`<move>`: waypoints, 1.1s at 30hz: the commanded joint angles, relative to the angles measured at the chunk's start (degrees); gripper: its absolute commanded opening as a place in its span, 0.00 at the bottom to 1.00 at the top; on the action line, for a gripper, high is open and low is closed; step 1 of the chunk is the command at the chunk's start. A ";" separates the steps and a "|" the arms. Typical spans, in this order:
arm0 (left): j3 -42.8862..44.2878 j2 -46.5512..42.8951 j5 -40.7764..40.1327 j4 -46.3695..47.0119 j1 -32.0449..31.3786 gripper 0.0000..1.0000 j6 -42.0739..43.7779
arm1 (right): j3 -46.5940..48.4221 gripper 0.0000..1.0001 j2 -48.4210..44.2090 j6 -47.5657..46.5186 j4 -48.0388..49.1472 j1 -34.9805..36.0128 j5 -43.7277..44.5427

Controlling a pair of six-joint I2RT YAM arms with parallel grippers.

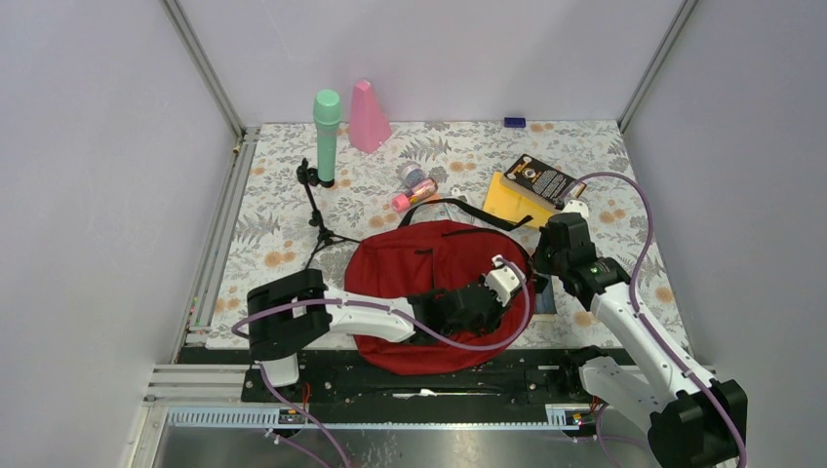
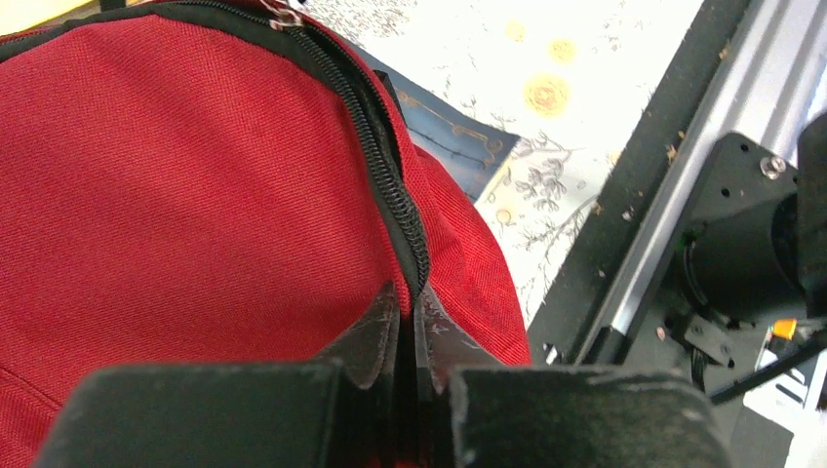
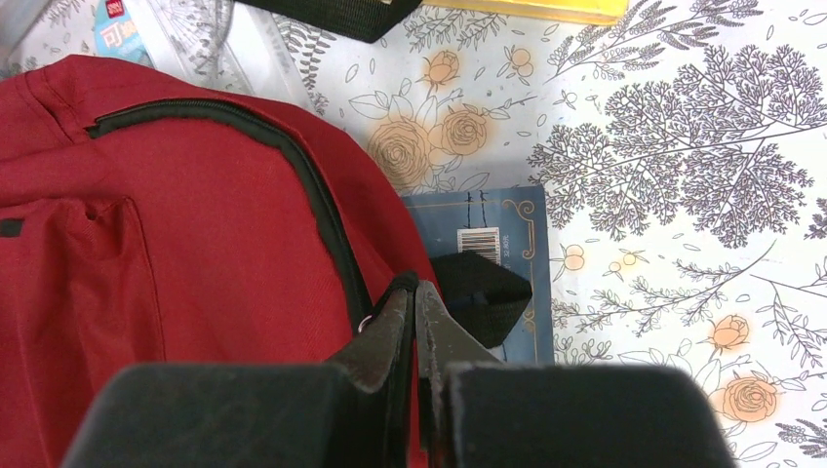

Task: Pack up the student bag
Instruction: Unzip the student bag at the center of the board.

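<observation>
Left and right jaws clamp shut on the student bag (image 1: 410,263) along its zipper (image 2: 388,180)

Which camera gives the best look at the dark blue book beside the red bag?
Right wrist view: the blue book shows its barcode and gold border, poking out beside the student bag. The left wrist view catches only a corner; the top view shows just a sliver beside the right arm.
</observation>
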 commanded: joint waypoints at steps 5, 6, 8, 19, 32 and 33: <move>-5.38 -4.97 4.81 -0.54 -3.68 0.00 1.26 | 1.86 0.00 1.52 -1.07 3.42 0.11 2.63; -5.74 -5.20 4.74 -0.49 -3.77 0.00 1.05 | 1.98 0.00 1.54 -1.01 3.43 0.11 2.58; -6.32 -5.67 4.69 -0.49 -3.90 0.00 0.71 | 2.04 0.00 1.77 -0.98 3.39 0.11 2.47; -9.97 -8.99 6.39 -0.94 -5.17 0.00 0.70 | 2.74 0.00 3.33 -0.70 4.06 0.17 2.32; -12.99 -12.19 7.19 -4.85 -6.60 0.00 0.68 | 3.59 0.00 5.35 -0.17 5.32 0.15 0.62; -13.33 -12.53 7.12 -5.02 -6.81 0.00 0.56 | 3.44 0.00 5.69 -0.09 5.66 0.13 0.52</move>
